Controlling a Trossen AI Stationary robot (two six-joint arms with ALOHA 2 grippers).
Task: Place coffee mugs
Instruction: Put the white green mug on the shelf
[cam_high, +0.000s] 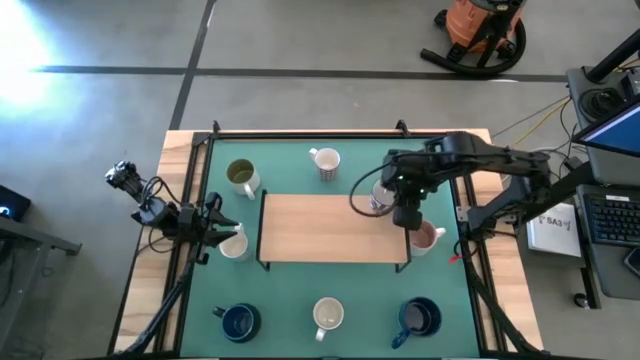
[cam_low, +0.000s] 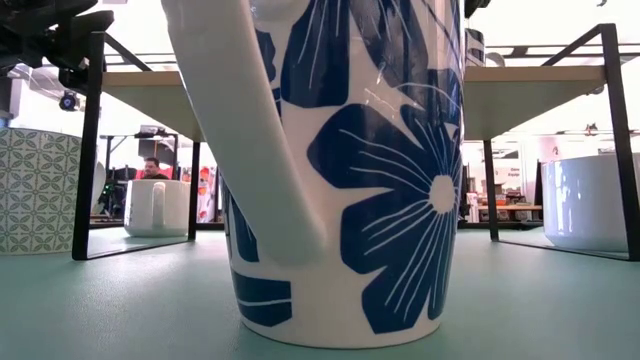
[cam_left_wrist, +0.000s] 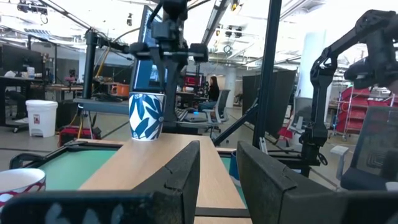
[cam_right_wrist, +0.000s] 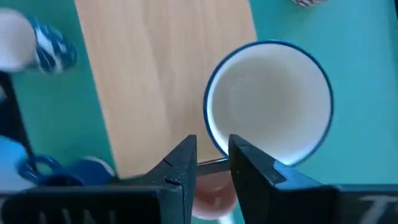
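The right gripper (cam_high: 386, 196) hung over the three o'clock end of the wooden shelf (cam_high: 320, 228) in the middle of the green table (cam_high: 290, 300). Its fingers stood narrow, holding nothing, just above a blue-flowered mug (cam_high: 383, 197). In the right wrist view the fingertips (cam_right_wrist: 186, 163) hung above the edge of that mug (cam_right_wrist: 268, 102), whose blue-edged rim and white inside faced the camera. The left wrist view showed the same mug (cam_left_wrist: 147, 116) standing upright on the far end of the shelf (cam_left_wrist: 155, 162), with the right gripper (cam_left_wrist: 169, 55) above it.

The left gripper (cam_high: 218, 222) waited at the nine o'clock side of the table, just beside a cream mug (cam_high: 234, 243). Its fingers (cam_left_wrist: 186, 171) stood apart with a narrow gap, holding nothing.

Other mugs ringed the shelf. An olive-lined mug (cam_high: 242, 176) sat at about ten o'clock and a striped mug (cam_high: 325, 162) at twelve. A pinkish mug (cam_high: 425, 238) sat at about four o'clock, just beside the shelf's end. Along the six o'clock edge stood a navy mug (cam_high: 238, 321), a second blue-flowered mug (cam_high: 328, 316) and another navy mug (cam_high: 420, 317).

The low view was filled by that second flowered mug (cam_low: 350, 170), handle towards seven o'clock. A white mug (cam_low: 157, 207) showed under the shelf behind it.
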